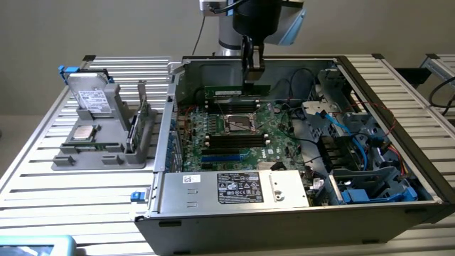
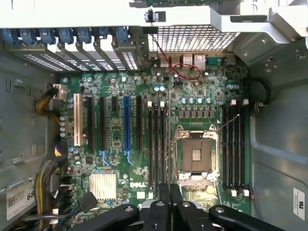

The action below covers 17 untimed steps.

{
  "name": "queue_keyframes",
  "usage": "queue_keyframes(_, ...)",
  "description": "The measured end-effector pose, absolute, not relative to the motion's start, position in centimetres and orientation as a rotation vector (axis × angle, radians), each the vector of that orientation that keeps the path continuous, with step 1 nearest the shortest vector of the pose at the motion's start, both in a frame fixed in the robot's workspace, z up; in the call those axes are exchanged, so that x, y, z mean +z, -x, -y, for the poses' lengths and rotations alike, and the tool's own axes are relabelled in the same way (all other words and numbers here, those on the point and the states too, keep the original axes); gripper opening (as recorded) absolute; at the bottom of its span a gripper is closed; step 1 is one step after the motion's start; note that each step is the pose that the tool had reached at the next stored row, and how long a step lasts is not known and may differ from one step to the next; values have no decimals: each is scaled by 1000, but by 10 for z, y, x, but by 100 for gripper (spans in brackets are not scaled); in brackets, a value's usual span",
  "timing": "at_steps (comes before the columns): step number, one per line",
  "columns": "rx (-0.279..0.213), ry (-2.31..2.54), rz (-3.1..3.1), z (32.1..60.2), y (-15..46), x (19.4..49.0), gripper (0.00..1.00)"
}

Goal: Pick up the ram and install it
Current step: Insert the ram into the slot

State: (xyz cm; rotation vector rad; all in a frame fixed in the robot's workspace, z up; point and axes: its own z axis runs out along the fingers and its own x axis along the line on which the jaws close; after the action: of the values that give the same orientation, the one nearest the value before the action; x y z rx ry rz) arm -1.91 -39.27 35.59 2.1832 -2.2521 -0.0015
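Jaws clamped on ram point(image 1: 237, 92), over motherboard point(image 1: 274, 120), case side walls point(image 1: 168, 117) well apart

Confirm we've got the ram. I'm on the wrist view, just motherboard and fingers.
Observer: Yes, in the exterior view the fingers are shut on the ram, gripping its top edge.
Operator: Where over the board?
Observer: Held level between the CPU socket and the case's far wall; can't tell if it touches a slot.
Operator: Anything outside the case?
Observer: A hard drive leans in a grey fixture on the exterior view's left.
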Motion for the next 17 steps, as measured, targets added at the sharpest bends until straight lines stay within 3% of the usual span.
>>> queue_keyframes(17,9,-2177,2246,389,18,342,12)
